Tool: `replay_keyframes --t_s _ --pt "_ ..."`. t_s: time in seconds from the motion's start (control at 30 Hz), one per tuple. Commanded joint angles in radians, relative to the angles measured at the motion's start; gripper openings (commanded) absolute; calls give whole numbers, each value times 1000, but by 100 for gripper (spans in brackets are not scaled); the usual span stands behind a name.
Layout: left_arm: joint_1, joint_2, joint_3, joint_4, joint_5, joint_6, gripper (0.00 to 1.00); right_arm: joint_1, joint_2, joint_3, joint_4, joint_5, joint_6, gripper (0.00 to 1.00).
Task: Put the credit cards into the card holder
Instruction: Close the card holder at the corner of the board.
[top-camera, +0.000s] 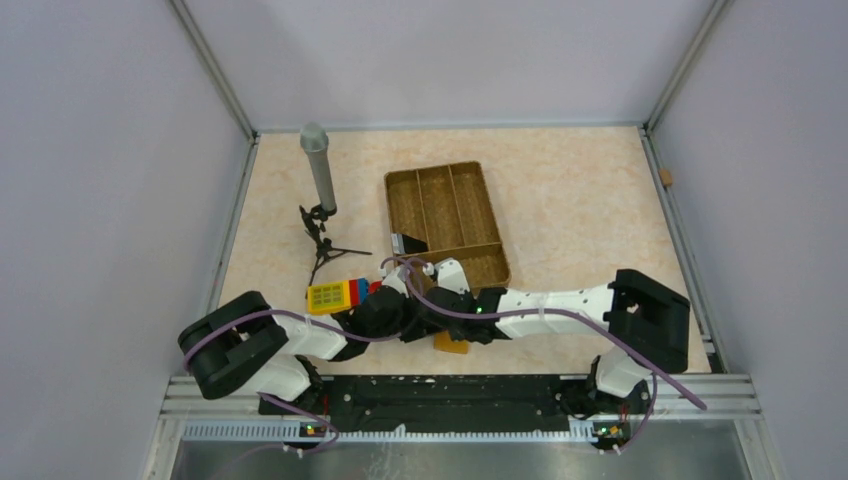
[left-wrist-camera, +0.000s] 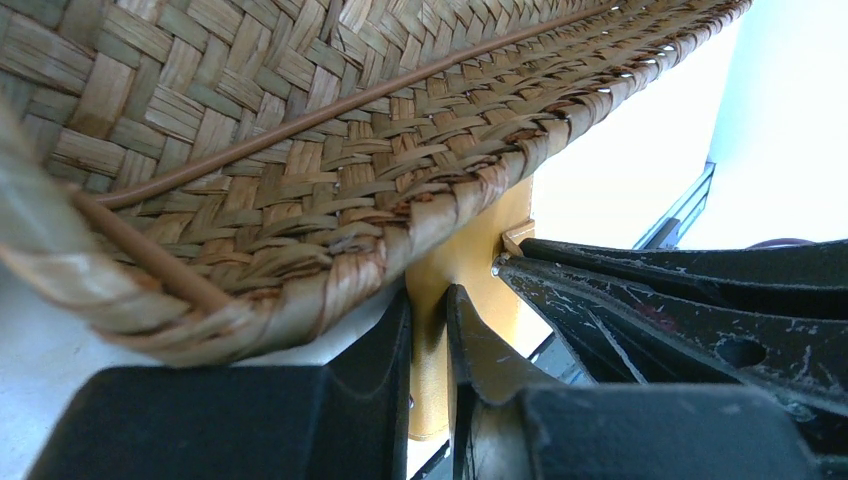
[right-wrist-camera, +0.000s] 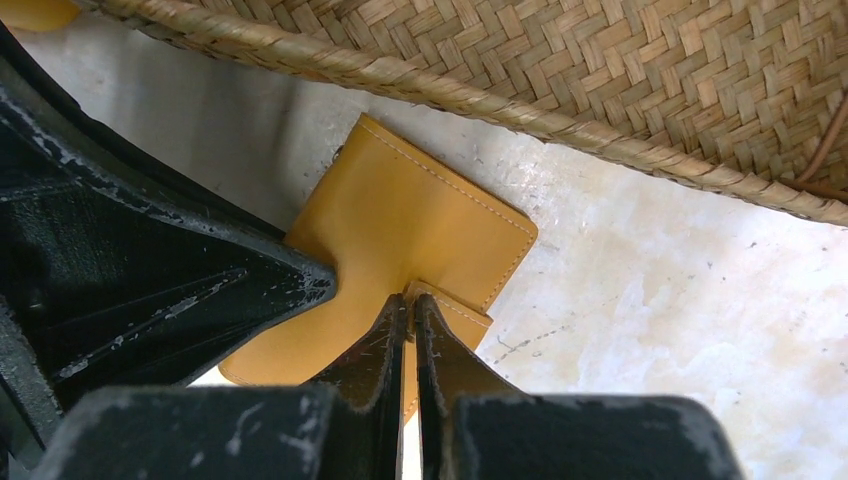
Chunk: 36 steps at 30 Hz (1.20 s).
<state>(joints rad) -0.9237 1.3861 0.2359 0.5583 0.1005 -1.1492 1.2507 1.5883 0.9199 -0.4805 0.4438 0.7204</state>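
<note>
The tan-orange card holder lies folded on the table just in front of the woven tray's near edge. It also shows in the top view. My left gripper is shut on one edge of the card holder. My right gripper is shut on its small snap tab. Both grippers meet over it in the top view, the left gripper and the right gripper. A dark flat card lies in the tray's near left part.
The large woven brown divided tray stands mid-table, its rim right above the grippers. A grey microphone on a small tripod stands at the left. A yellow, blue and red toy lies beside the left arm.
</note>
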Motion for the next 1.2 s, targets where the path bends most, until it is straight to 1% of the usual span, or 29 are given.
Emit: replay_keyframes --t_s 0.0,0.33,0.5,0.67,1.0,1.17 --pt "-12 53 -25 -160 -5 53 13 49 50 53 -54 -17 4 0" --pt "-13 55 -27 -158 -5 51 12 65 63 72 -77 -19 22 0" --pt "-13 63 -26 -150 1 51 12 67 53 72 -49 -60 31 2" --pt "-13 61 -27 -150 1 51 11 68 55 80 -29 -69 32 4" --pt "-14 70 -26 -146 5 51 11 82 67 105 -68 -74 44 7" --pt "-14 74 -24 -142 7 51 11 88 74 110 -53 -71 42 8"
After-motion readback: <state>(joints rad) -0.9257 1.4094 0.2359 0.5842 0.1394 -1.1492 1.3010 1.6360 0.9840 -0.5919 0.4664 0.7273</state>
